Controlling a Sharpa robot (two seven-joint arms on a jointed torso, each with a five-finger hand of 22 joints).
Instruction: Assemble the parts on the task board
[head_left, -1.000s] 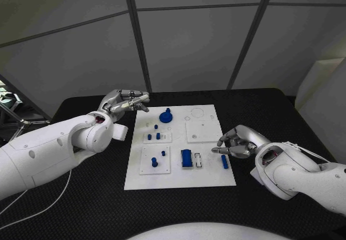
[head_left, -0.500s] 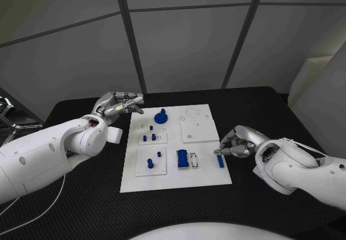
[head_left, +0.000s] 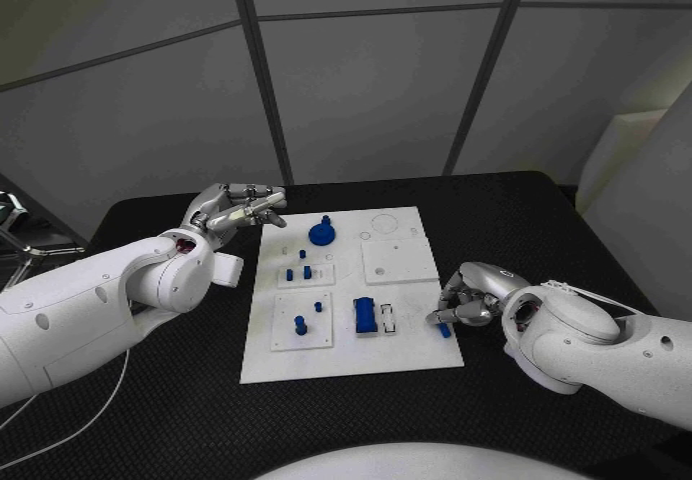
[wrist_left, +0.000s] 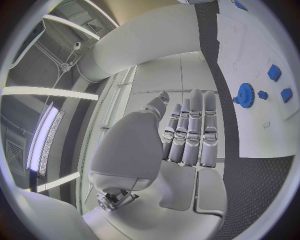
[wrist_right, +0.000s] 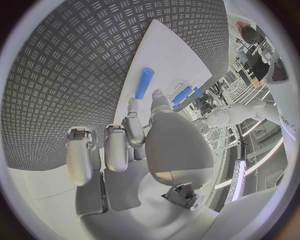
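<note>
The white task board (head_left: 408, 350) lies in the middle of the table. At its right edge lies a blue cylinder (head_left: 446, 328) (wrist_right: 144, 83), loose and flat. My right hand (head_left: 466, 298) (wrist_right: 134, 145) hovers just over it, fingers bent, fingertips (wrist_right: 132, 104) close to one end of the cylinder, holding nothing. My left hand (head_left: 238, 208) (wrist_left: 187, 135) hangs over the table beside the board's far left corner, fingers straight and side by side, empty. On the board (wrist_left: 250, 60) stand a blue gear with a knob (head_left: 320, 235) (wrist_left: 245, 95), small blue pegs (head_left: 299, 272), one peg (head_left: 300, 324) and a blue block (head_left: 366, 317).
A white block (head_left: 389, 318) stands next to the blue block. A raised white square plate (head_left: 398, 262) sits on the board's far right part. Black table surface (head_left: 534, 225) runs round the board. Grey wall panels stand behind the table.
My right hand has come down and slid along the board's right edge onto the blue cylinder, covering its far end. The camera shifted early on. The left hand has stayed put.
</note>
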